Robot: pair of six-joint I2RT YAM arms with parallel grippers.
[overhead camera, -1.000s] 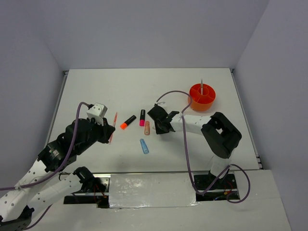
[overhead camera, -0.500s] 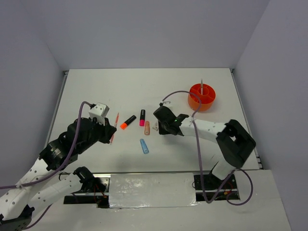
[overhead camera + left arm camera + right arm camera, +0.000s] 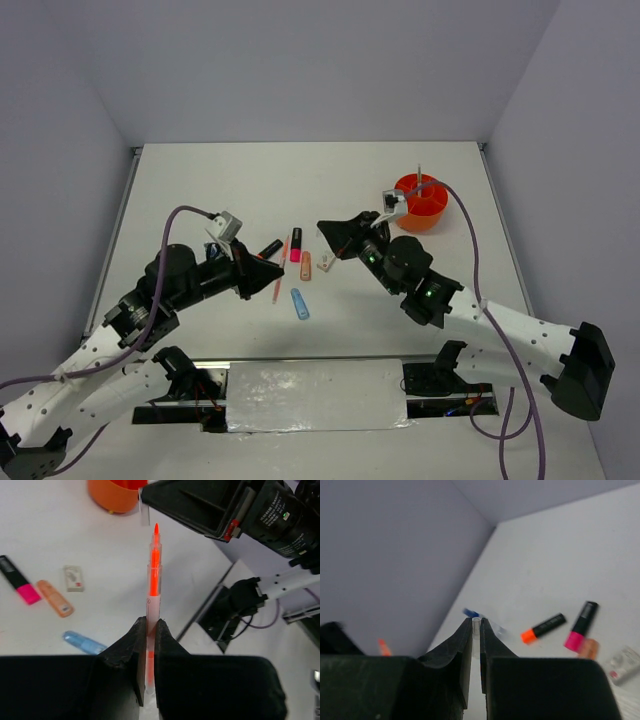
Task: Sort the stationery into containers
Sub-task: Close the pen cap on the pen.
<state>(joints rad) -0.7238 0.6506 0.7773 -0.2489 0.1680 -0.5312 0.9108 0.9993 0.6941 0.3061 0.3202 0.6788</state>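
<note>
Your left gripper (image 3: 151,622) has swung right toward the orange tub (image 3: 421,220) since a second ago. It stays pinched shut on the thin pen (image 3: 155,565), which has a clear barrel and an orange core, its tip pointing at the tub. The light-blue strip (image 3: 299,304), peach bar (image 3: 305,265) and pink highlighter (image 3: 296,243) lie left of the tub. Your right gripper (image 3: 475,622), low before, is now raised left of the tub, closed on a small clear item (image 3: 470,613), blurred.
</note>
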